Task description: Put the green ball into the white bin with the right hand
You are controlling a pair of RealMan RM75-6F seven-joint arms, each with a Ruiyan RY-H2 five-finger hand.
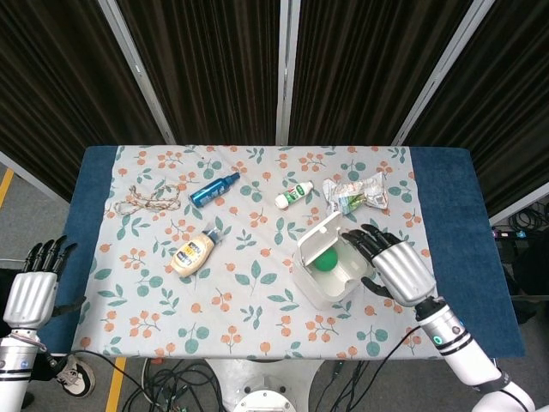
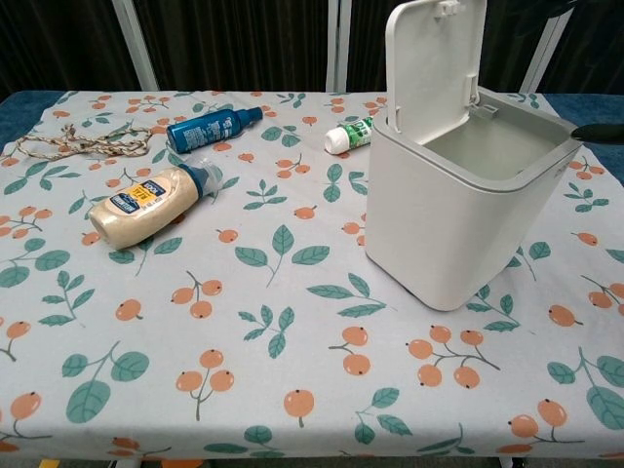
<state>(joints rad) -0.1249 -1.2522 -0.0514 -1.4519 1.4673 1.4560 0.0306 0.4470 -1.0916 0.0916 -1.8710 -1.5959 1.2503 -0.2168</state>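
The green ball (image 1: 325, 261) lies inside the white bin (image 1: 314, 286), seen from above in the head view. The bin (image 2: 458, 234) stands with its lid tipped up; the chest view does not show the ball inside. My right hand (image 1: 395, 266) hovers just right of the bin with fingers spread and nothing in it; only a dark fingertip (image 2: 597, 133) shows at the chest view's right edge. My left hand (image 1: 36, 287) hangs off the table's left side, fingers apart and holding nothing.
On the floral cloth (image 1: 232, 318) lie a blue bottle (image 1: 214, 189), a cream squeeze bottle (image 1: 192, 251), a coil of rope (image 1: 146, 198), a small white-and-green bottle (image 1: 293, 195) and a crinkled packet (image 1: 356, 191) behind the bin.
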